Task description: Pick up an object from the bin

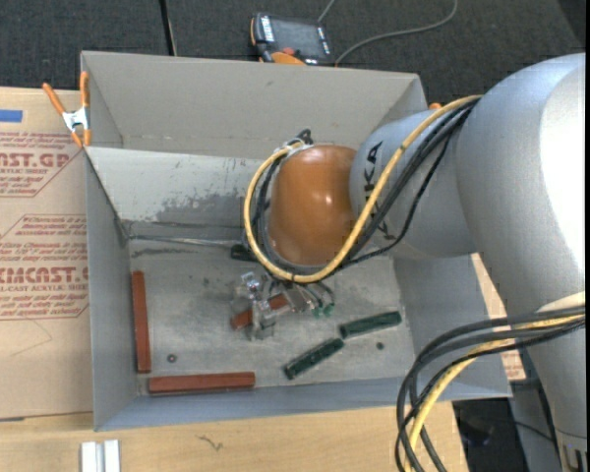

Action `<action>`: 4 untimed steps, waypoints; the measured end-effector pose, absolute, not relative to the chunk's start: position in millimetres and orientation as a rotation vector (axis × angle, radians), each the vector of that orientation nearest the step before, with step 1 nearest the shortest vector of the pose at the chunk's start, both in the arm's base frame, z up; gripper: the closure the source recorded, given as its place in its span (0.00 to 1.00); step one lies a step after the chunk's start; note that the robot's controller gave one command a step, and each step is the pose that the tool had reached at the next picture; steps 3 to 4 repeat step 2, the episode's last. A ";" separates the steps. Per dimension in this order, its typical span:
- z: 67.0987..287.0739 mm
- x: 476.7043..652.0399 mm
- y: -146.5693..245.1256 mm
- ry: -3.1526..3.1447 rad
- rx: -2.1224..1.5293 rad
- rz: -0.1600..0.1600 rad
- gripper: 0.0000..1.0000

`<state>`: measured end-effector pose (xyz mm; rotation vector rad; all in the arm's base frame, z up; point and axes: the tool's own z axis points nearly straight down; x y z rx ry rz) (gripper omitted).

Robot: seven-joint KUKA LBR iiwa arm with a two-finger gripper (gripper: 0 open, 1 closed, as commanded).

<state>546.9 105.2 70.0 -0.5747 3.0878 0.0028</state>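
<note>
My gripper [257,301] hangs low over the middle of the bin floor, beneath the arm's orange cover. Right at its tip lies a small red-brown piece [242,320], partly hidden by the metal parts. Whether the gripper touches it I cannot tell. A dark green stick [313,357] lies slanted just to the gripper's lower right. A second dark green stick [371,324] lies a little further right.
A long red-brown bar [139,321] lies along the left wall and another [201,383] along the front wall. The arm and its cables cover the bin's right and back parts.
</note>
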 end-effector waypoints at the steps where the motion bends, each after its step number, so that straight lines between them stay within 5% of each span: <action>1: 185.4 547.8 128.3 3.071 -0.615 0.002 1.00; 2: 275.5 568.8 141.8 3.072 -0.592 0.002 1.00; 4: 275.5 568.8 141.8 3.072 -0.592 0.002 1.00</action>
